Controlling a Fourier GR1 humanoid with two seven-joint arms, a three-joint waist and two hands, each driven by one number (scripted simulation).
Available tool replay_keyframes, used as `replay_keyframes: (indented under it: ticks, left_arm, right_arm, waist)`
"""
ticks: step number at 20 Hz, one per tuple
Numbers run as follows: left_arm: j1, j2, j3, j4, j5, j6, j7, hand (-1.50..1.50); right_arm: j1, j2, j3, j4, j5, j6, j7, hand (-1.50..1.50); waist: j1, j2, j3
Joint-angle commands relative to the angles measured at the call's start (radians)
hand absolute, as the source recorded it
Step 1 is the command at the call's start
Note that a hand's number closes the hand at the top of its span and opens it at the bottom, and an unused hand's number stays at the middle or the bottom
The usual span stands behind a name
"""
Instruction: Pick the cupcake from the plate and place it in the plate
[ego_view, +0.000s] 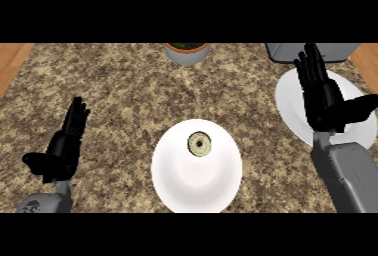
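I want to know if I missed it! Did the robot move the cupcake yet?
Not yet. The cupcake sits on the middle plate, so nothing is done. Nothing is in hand: the right hand is open above the other plate at the right, and the left hand is open at the left. Grabbing, carrying and setting down are all left.

My hands are black: left hand (63, 147), right hand (325, 97). Both plates are white: near plate (196, 185), far plate (291, 107). The tabletop (125, 85) is speckled brown.

Cupcake (199, 143) on centre plate (196, 190)
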Motion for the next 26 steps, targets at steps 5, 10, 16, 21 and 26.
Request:
replay_keyframes:
  ticks: [5,10,16,21,26]
  left_arm:
    - [0.081,-0.002,-0.029,0.071,0.051,-0.057,0.231,0.0]
    - [0.092,-0.067,-0.081,0.056,0.068,-0.058,0.277,0.0]
    - [0.078,-0.092,-0.111,0.017,0.056,-0.054,0.35,0.0]
    - [0.09,-0.109,-0.116,-0.012,0.039,-0.038,0.364,0.0]
    - [0.069,-0.101,-0.119,0.018,0.031,-0.051,0.356,0.0]
  right_arm:
    - [-0.007,-0.052,-0.017,-0.196,0.112,-0.128,0.051,1.5]
    - [0.15,-0.065,-0.028,-0.097,0.396,-0.458,0.049,-1.5]
    - [0.383,0.103,0.07,-0.312,0.387,-0.512,-0.159,-1.5]
    - [0.421,-0.029,0.174,-0.467,0.599,-0.44,0.179,-1.5]
    - [0.386,-0.169,0.283,-0.477,0.721,-0.219,0.456,-1.5]
  waist:
    - [0.015,0.004,0.013]
    - [-0.008,0.004,0.014]
    - [0.018,0.006,0.015]
    - [0.02,0.006,0.013]
    - [0.02,0.007,0.008]
